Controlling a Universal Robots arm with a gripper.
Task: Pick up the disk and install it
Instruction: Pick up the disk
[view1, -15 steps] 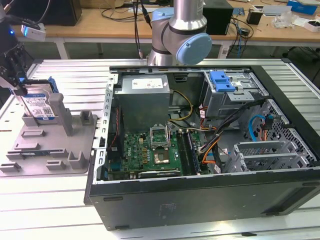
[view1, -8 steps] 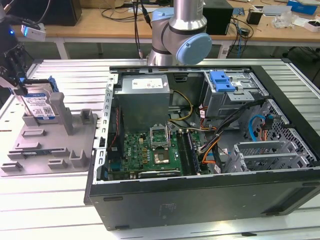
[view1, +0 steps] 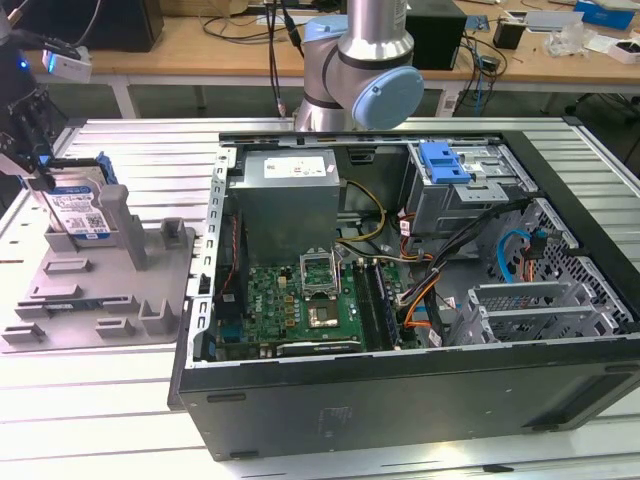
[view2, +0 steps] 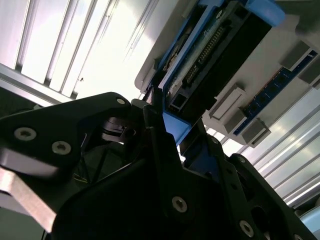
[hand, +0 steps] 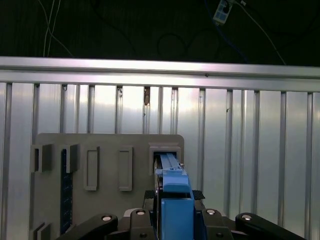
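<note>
Exterior high; wrist views near disk (hand: 176, 210)

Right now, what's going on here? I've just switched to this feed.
The arm's hand appears closed on the disk. The disk stands on edge in a slot of the grey holder on the exterior view's left and is not yet lifted out. The open computer case sits beside the holder, toward that view's right, and the disk is not installed yet.
</note>
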